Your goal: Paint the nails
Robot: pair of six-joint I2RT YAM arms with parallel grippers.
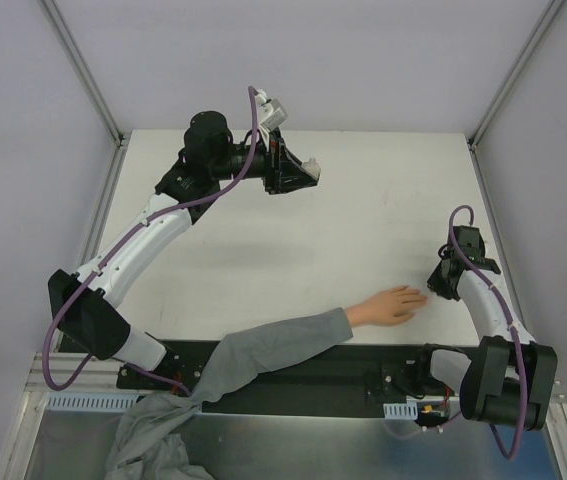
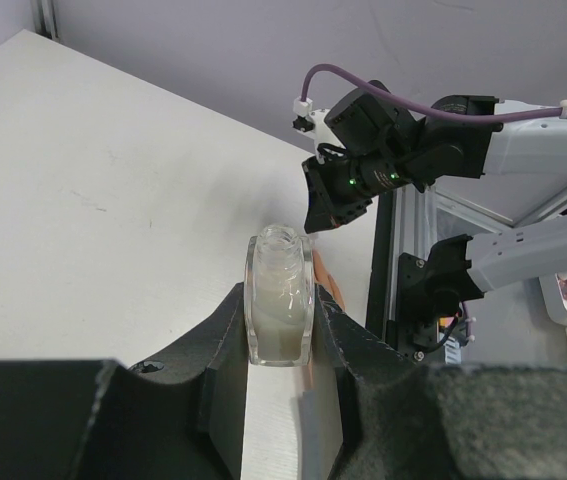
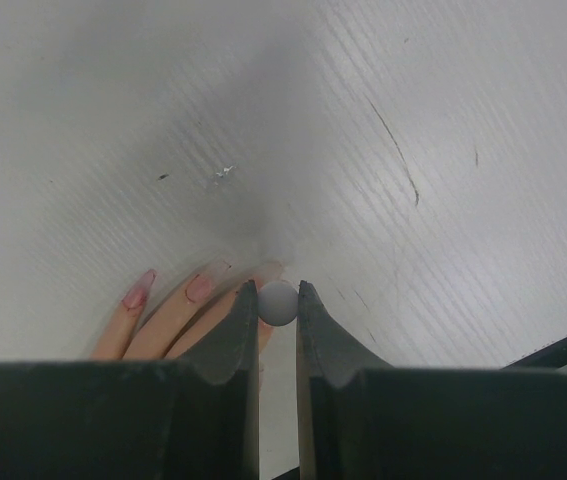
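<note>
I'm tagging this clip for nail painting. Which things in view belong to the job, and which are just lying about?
Belong: nails of the pale peach hand; small clear glass bottle with whitish contents, held by the left gripper; small grey round-topped piece, held by the right gripper.
Just there: grey fabric sleeve; purple cables; white table.

Soft, even overhead light leaves the worktop [image 1: 363,220] bright, shadows faint. In the right wrist view the fingers [image 3: 228,345] are dark and blurred, with a soft shadow ahead.
</note>
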